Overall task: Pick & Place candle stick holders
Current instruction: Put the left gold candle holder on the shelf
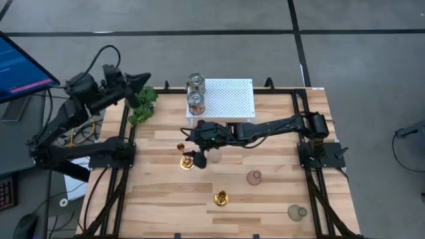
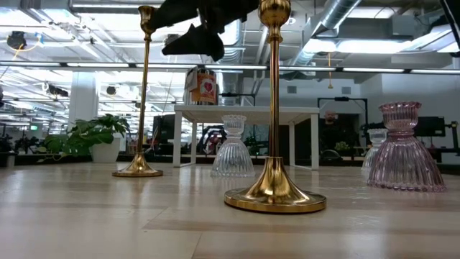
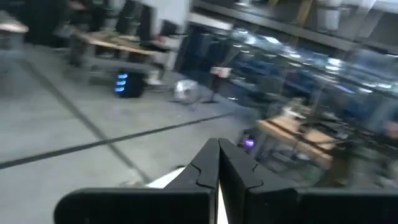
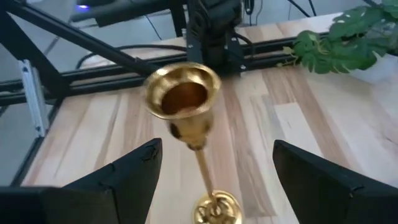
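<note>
A tall gold candle stick holder (image 4: 182, 96) with a thin stem stands upright on its round base (image 2: 136, 171) at the table's middle left (image 1: 188, 161). My right gripper (image 4: 216, 146) reaches across from the right (image 1: 197, 154). It is open, with its fingers still short of the holder, touching nothing. A second tall gold holder (image 2: 273, 108) stands nearer the front edge (image 1: 220, 197). My left gripper (image 3: 217, 152) is shut and empty, raised above the table's far left corner (image 1: 146, 79).
Two tin cans (image 1: 195, 93) stand on a white perforated platform (image 1: 229, 98) at the far edge. A green plant (image 1: 142, 106) lies at the far left. A clear glass vase (image 2: 233, 147), a pink one (image 2: 404, 147) and another (image 1: 297, 212) stand on the wooden table (image 1: 265, 199).
</note>
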You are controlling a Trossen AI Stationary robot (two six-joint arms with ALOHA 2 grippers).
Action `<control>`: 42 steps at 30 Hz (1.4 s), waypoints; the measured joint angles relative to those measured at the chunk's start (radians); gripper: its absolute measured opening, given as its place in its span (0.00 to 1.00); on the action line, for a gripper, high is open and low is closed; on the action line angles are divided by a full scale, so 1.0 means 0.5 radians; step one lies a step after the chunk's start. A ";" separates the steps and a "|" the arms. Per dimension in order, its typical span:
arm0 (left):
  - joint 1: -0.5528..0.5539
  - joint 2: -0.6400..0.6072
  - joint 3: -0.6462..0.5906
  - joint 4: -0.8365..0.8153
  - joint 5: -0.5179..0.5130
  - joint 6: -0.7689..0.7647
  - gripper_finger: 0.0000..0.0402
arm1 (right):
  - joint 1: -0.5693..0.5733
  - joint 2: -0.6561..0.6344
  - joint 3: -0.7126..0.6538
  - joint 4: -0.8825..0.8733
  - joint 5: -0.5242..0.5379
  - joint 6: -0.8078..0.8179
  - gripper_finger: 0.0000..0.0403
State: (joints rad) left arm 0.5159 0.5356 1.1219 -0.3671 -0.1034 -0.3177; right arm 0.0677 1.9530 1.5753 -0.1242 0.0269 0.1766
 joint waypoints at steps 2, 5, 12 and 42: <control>0.000 -0.005 -0.082 -0.034 -0.017 0.000 0.01 | -0.002 0.031 0.001 0.018 0.001 -0.010 0.74; 0.000 -0.017 -0.157 -0.004 -0.018 -0.001 0.01 | 0.001 0.077 -0.009 -0.007 -0.002 -0.021 0.74; -0.002 -0.111 -0.262 -0.025 -0.001 0.014 0.01 | 0.009 0.228 0.002 0.207 -0.049 -0.031 0.74; -0.001 -0.480 -0.889 0.063 -0.091 -0.182 0.01 | 0.001 0.229 0.001 0.212 -0.160 -0.088 0.03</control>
State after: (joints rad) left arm 0.5156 0.2955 0.6773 -0.3355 -0.1490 -0.4088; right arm 0.0684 2.0677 1.5757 -0.0181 -0.0533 0.1325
